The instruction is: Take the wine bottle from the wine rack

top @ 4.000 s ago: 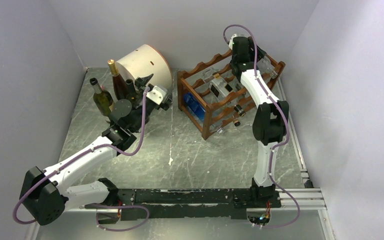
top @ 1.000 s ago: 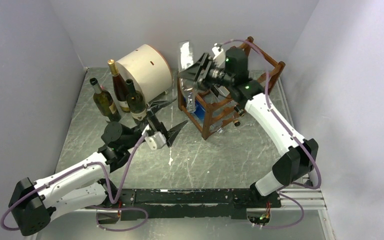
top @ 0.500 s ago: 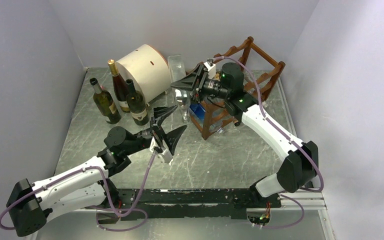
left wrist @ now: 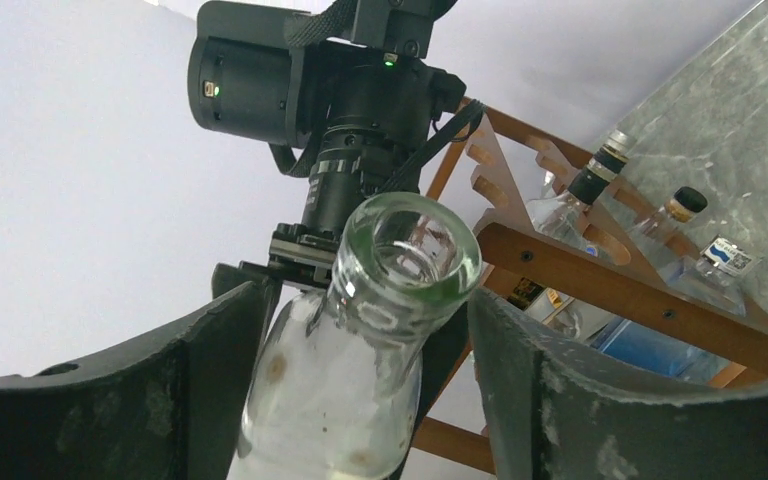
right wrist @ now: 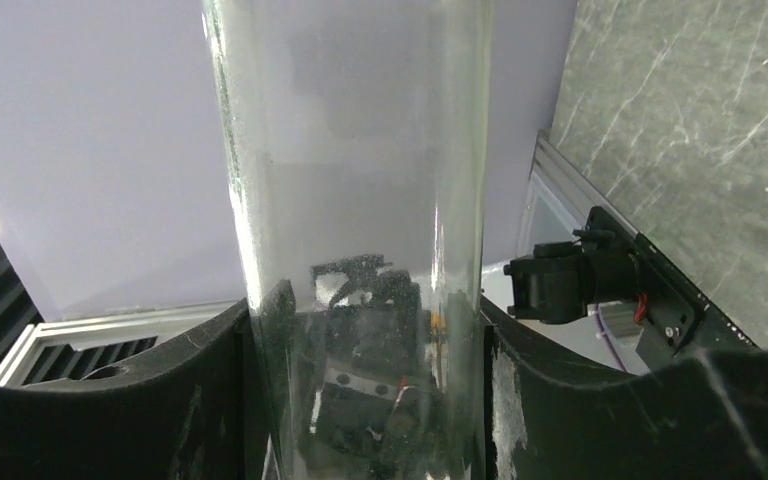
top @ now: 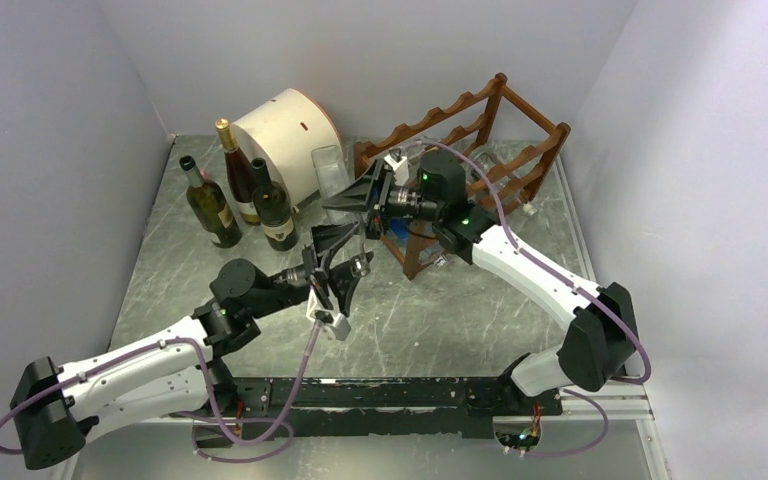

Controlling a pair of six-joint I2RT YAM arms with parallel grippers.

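Note:
The wine bottle [top: 332,172] is clear glass and is held roughly level in the air to the left of the reddish-brown wine rack [top: 505,130]. My right gripper [top: 345,200] is shut on its body, which fills the gap between the fingers in the right wrist view [right wrist: 360,150]. My left gripper [top: 348,265] is open, and its jaws straddle the bottle's neck. In the left wrist view the open mouth [left wrist: 408,248] sits between the two dark fingers [left wrist: 210,370], the right-hand one close to the rim. The rack [left wrist: 600,280] stands behind.
Three dark wine bottles [top: 240,190] stand at the back left beside a cream drum [top: 285,130]. The rack holds a blue bottle [top: 395,225] and several clear ones [left wrist: 580,195]. Walls close in on the left, back and right.
My right arm has carried the bottle off the rack, leftward and up. My left gripper has come to it, so that its jaws now straddle the neck. The rack has stayed where it was.

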